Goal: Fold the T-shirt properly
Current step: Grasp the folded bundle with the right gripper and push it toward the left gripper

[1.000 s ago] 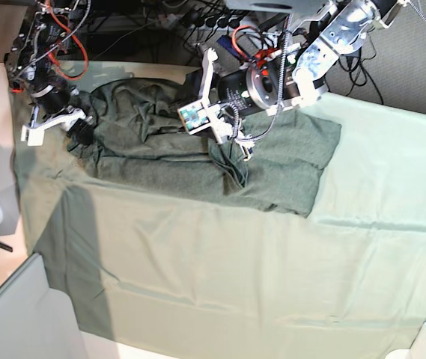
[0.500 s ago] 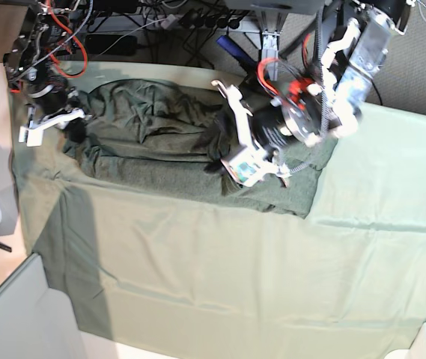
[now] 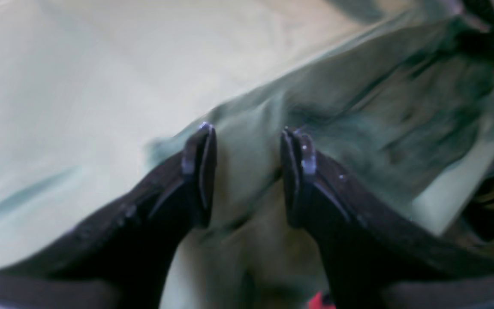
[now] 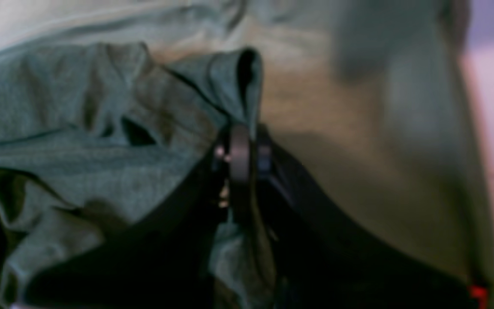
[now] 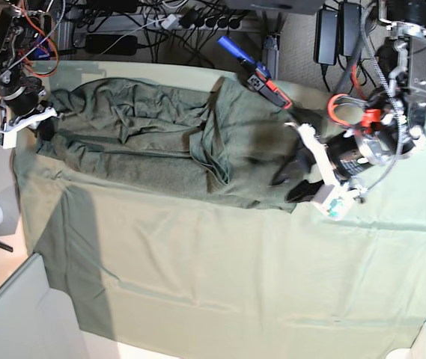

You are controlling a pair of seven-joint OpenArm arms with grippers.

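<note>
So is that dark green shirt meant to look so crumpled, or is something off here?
It does look untidy. The dark olive-green knit T-shirt lies bunched along the far edge of the pale green table cloth, one side flopped over in loose folds rather than flat. The right gripper pinches an edge; the left gripper is open.

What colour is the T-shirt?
Dark olive green, a bit speckled. The T-shirt shows best in the base view.

A pale green table cloth (image 5: 220, 277) covers the table, smooth but for shallow creases. Directly on it lies the T-shirt (image 5: 145, 142), rumpled, stretching from the right gripper (image 5: 44, 129) at one end to just beside the left gripper (image 5: 291, 185).
</note>
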